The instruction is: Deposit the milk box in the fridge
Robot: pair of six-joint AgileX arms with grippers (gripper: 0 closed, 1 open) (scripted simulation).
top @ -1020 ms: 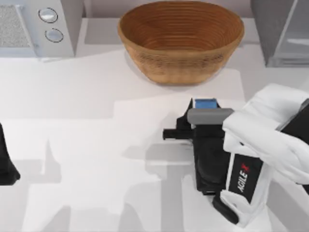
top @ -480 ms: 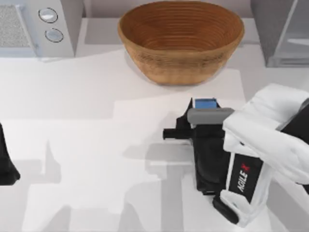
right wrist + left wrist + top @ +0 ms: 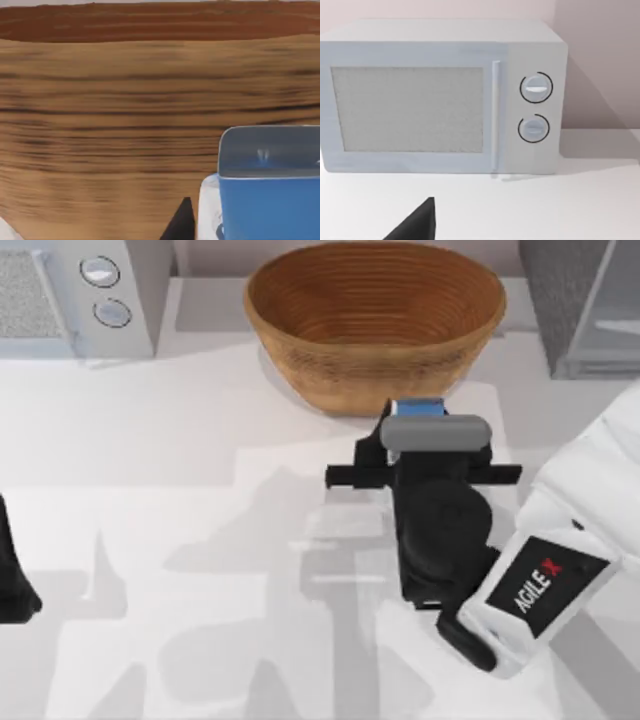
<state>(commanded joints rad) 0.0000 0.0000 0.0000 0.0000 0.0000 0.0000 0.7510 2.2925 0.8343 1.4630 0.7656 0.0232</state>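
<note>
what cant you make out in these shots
- Milk box, top view: the right gripper covers all but its blue top; the right wrist view's edge cuts off its lower face.
- Right gripper's hold on the box: its own body hides the fingers.
- Fridge: cut by the top view's edge, interior out of frame.
- Left gripper: cut off at the top view's left edge.

Milk box [image 3: 267, 210] blue top w/ silver tab, basket [image 3: 375, 320] brown ribbed, microwave [image 3: 440, 97] lt-grey w/ mesh.
</note>
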